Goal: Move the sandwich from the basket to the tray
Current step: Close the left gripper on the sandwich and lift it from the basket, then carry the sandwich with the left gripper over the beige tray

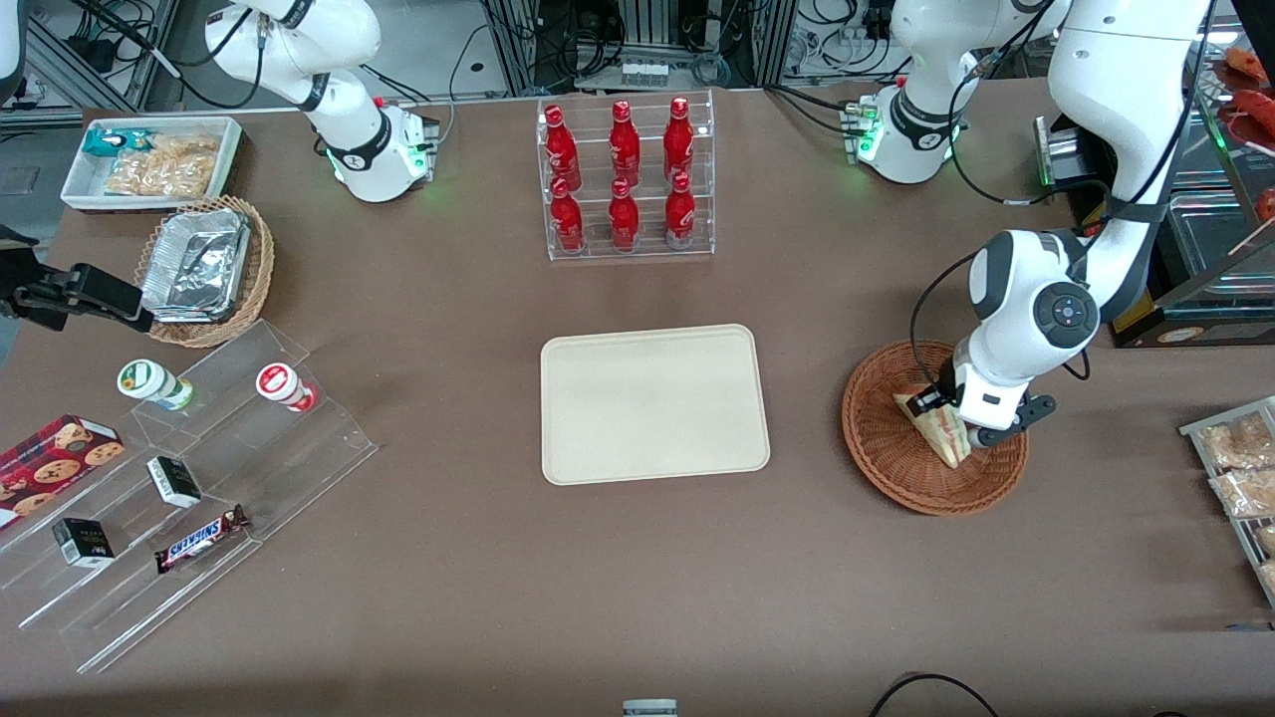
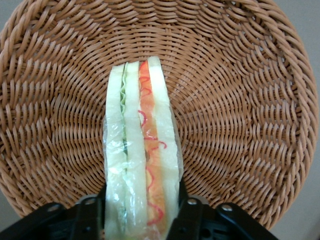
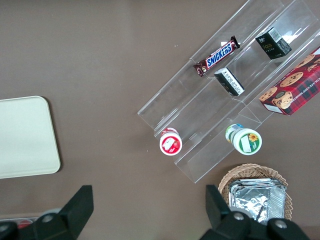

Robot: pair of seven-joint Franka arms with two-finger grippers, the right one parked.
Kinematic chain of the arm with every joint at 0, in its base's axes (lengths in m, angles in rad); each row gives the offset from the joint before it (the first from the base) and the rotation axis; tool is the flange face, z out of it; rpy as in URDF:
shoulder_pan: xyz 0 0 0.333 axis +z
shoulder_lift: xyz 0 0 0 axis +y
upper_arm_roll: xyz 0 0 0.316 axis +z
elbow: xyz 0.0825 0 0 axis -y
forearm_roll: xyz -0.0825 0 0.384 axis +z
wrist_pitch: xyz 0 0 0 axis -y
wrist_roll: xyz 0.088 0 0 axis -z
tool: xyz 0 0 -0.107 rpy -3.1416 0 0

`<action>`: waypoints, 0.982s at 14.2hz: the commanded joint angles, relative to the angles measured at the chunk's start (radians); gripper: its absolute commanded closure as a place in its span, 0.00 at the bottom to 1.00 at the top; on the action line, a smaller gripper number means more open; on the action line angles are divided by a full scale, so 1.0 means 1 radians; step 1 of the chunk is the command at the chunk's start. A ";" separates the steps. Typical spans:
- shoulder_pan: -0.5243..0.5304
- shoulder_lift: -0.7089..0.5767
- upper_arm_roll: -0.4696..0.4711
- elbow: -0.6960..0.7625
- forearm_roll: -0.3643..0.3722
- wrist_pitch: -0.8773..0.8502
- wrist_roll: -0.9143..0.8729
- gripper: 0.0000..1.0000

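Observation:
The sandwich (image 1: 936, 426), a clear-wrapped wedge of pale bread with red and green layers, stands on edge in the round reddish-brown wicker basket (image 1: 877, 453) toward the working arm's end of the table. My left gripper (image 1: 953, 418) is down in the basket, with one finger pressed against each flat side of the sandwich. The left wrist view shows the sandwich (image 2: 140, 150) between the black fingers (image 2: 192, 215) over the basket weave (image 2: 240, 125). The beige tray (image 1: 652, 403) lies flat at the table's middle, beside the basket, and is bare. It also shows in the right wrist view (image 3: 25, 135).
A clear rack of red bottles (image 1: 626, 179) stands farther from the front camera than the tray. A stepped acrylic shelf with snacks (image 1: 189, 478), a tan basket with foil containers (image 1: 204, 269) and a white snack bin (image 1: 149, 159) are toward the parked arm's end. Snack packets (image 1: 1240, 468) lie beside the basket.

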 commanded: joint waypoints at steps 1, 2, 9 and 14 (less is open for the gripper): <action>0.000 -0.026 -0.006 -0.008 -0.001 0.017 -0.003 0.89; 0.000 -0.035 -0.006 0.000 -0.002 0.012 0.000 0.89; -0.015 -0.109 -0.138 0.127 0.016 -0.191 0.075 0.88; -0.084 -0.065 -0.310 0.205 0.018 -0.232 0.006 0.87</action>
